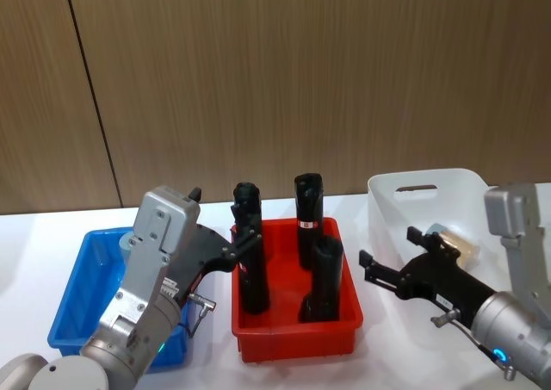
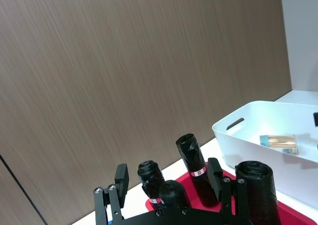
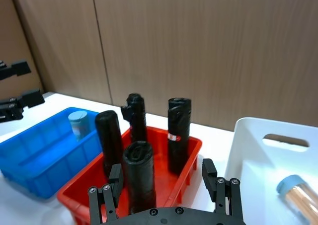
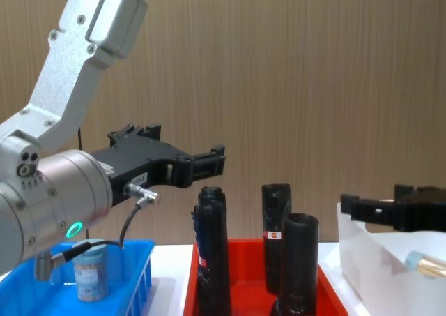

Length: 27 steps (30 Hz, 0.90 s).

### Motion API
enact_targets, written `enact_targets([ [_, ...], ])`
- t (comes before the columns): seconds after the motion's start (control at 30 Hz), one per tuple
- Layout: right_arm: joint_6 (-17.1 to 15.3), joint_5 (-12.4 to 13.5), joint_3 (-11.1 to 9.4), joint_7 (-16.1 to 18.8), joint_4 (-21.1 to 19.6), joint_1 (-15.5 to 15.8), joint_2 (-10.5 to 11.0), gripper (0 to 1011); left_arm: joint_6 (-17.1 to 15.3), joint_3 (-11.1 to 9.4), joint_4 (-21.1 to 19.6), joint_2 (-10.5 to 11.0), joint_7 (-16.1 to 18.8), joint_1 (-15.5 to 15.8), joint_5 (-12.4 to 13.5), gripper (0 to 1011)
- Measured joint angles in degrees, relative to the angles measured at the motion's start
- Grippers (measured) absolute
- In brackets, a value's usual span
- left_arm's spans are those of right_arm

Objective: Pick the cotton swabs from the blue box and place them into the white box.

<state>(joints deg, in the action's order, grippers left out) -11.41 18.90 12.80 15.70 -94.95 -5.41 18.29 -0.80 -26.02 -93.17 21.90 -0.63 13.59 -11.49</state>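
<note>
Your left gripper [image 1: 245,239] hangs open and empty, raised above the blue box [image 1: 73,300], where one swab jar [image 4: 91,271] waits at 12 o'clock. Your right gripper [image 1: 392,254] is also open, at 9 o'clock of the white box [image 1: 387,188], probably because a jar [image 3: 300,195] already lies inside.

Pale-blue-lidded cotton swabs [image 4: 90,277] in the blue box [image 1: 86,308], black tubes [image 1: 308,219] in a red tray [image 1: 293,334], white box [image 1: 430,192].

A white table [image 1: 34,235] stood against a wood-panelled wall. On it sat three containers in a row: the blue box [image 1: 77,300] at the robot's left, a red tray [image 1: 297,330] in the middle, the white box [image 1: 422,205] at the right.
</note>
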Motion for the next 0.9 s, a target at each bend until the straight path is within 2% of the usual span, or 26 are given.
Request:
enact_targets([
  [0.47, -3.44, -1.61, 0.98, 9.0, 6.99, -5.29, -1.27, 1001, 0.01, 0.0, 0.0, 0.0, 0.0, 0.0, 0.0, 1004],
  [0.9, -3.27, -4.01, 2.23, 12.54, 12.88, -9.48, -3.03, 1001, 0.01, 0.0, 0.0, 0.0, 0.0, 0.0, 0.0, 1004],
])
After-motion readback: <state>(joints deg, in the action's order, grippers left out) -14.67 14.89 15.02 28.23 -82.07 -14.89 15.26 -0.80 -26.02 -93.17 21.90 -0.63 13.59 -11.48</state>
